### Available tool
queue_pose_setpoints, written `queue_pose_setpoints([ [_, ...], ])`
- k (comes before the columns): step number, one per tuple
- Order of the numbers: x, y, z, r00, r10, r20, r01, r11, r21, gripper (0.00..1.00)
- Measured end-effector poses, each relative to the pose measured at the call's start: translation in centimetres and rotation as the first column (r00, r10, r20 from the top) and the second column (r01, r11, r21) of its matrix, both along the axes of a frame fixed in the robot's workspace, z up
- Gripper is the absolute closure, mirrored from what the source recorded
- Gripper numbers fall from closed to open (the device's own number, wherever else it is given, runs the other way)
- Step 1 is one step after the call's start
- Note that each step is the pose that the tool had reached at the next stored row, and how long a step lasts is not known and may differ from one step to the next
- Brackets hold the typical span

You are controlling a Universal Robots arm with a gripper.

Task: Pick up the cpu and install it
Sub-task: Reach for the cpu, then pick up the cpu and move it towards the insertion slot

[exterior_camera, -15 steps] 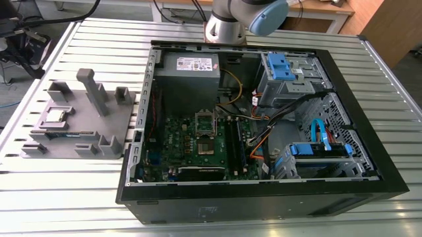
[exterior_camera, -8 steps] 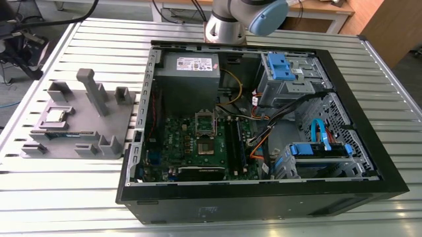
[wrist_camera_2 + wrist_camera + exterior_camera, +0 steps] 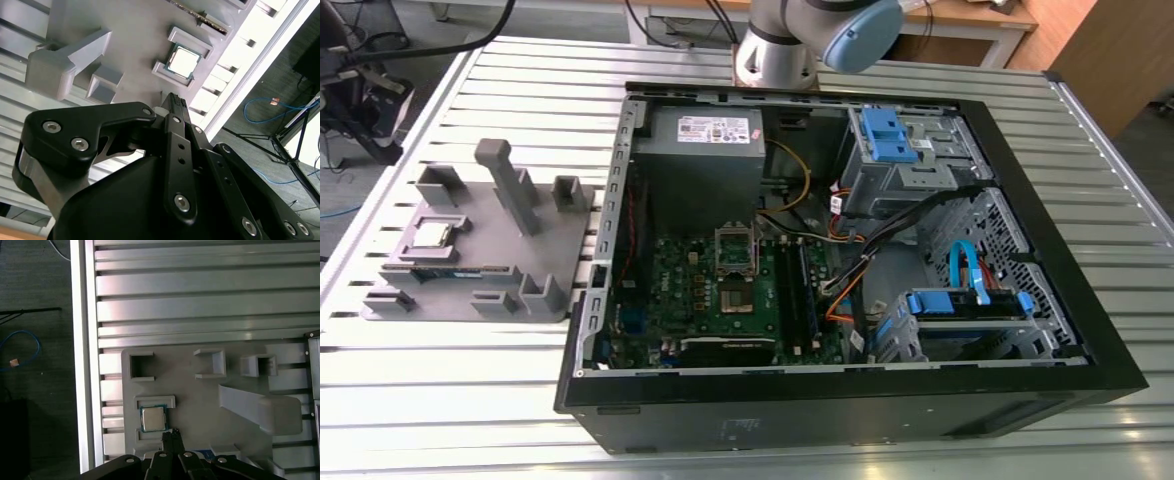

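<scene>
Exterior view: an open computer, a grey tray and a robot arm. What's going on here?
A robot arm is meant to fit a cpu into the open computer. Right now the cpu lies in its pocket on the grey tray, which sits beside the computer on the slatted table. Both wrist views show the gripper over the tray near the cpu. Its fingers are shut and hold nothing. The cpu is not yet picked up.
</scene>
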State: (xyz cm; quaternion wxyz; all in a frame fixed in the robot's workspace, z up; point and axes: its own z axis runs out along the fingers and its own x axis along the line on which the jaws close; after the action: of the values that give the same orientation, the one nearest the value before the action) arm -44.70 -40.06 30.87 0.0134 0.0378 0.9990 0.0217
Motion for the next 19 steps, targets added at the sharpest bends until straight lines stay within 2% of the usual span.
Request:
queue_pose_setpoints([
  [15, -0.04, 0.0, -0.12, 1.0, 0.0, -0.0002, 0.0, 1.0, -0.0001, 0.89],
  [16, -0.04, 0.0, -0.13, 1.0, 0.0, -0.0002, 0.0, 1.0, -0.0001, 0.84],
  [17, -0.04, 0.0, -0.13, 1.0, 0.0, -0.0002, 0.0, 1.0, -0.0001, 0.84],
  [19, -0.04, 0.0, -0.13, 1.0, 0.0, -0.0002, 0.0, 1.0, -0.0001, 0.71],
])
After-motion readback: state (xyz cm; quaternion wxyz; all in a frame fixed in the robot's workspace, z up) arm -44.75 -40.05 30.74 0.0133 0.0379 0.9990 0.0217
